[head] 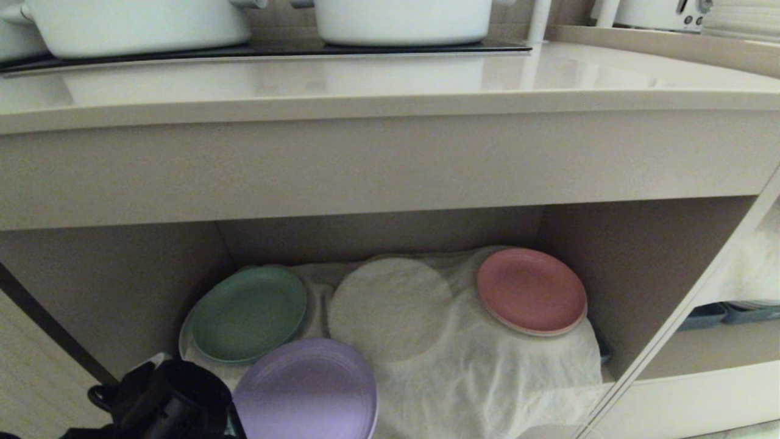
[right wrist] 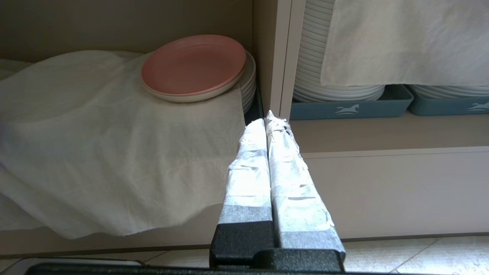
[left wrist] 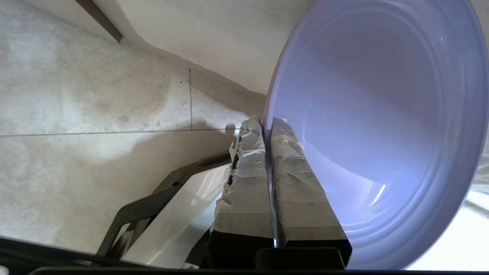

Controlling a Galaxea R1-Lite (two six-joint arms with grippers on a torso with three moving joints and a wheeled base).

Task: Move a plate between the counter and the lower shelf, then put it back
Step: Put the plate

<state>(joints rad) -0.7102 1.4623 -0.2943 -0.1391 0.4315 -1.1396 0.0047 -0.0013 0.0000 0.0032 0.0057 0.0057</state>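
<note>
Plate [head: 308, 390], lavender, gripped at its rim by the left gripper [left wrist: 267, 126], fingers pinched tight on the edge, held at the front of the lower shelf [head: 634, 268] beside the green plate [head: 248, 314]. Right gripper [right wrist: 267, 118] idles, fingers pressed together, before the shelf divider.

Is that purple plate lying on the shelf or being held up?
Held up. The left gripper is shut on the purple plate's rim, in front of the cloth-draped lower shelf.
</note>
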